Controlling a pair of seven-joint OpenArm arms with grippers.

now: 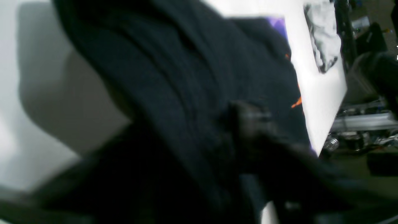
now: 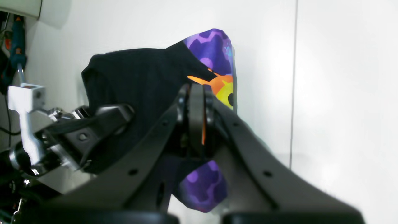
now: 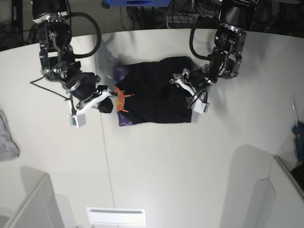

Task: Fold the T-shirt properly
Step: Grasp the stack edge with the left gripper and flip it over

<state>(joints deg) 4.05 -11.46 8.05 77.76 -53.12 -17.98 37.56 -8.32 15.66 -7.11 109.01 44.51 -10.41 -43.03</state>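
The black T-shirt [image 3: 154, 92] lies bunched at the far middle of the white table [image 3: 156, 161], with its purple and orange print [image 3: 122, 99] showing at its left edge. In the right wrist view my right gripper [image 2: 196, 93] is shut on nothing, above the table near that printed edge of the T-shirt [image 2: 140, 77]; it also shows in the base view [image 3: 110, 103]. My left gripper [image 3: 182, 81] is at the shirt's right side. In the blurred left wrist view black cloth [image 1: 186, 77] drapes over the left gripper [image 1: 248, 116], which is half open and closing.
A small grey cloth [image 3: 7, 135] lies at the table's left edge and shows in the left wrist view [image 1: 323, 34]. White bins stand at the front left [image 3: 28, 204] and right [image 3: 285, 190]. A tool [image 3: 298, 137] is at the right edge.
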